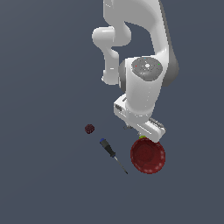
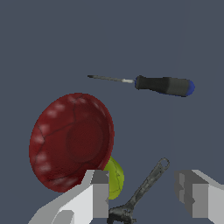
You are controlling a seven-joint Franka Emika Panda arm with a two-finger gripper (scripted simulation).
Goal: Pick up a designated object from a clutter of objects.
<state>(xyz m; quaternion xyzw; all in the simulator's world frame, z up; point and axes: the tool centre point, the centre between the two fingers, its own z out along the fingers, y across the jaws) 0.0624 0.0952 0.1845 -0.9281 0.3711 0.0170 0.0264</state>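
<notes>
Centrally, the dark red bowl sits tipped, its hollow showing empty, a pale dotted rim around it. Viewed from the exterior camera, it lies at five o'clock from the gripper, just beside it. The jaws stand apart, holding nothing. A yellow-green pear touches the bowl; a grey wrench lies between the fingers; the screwdriver rests well apart.
</notes>
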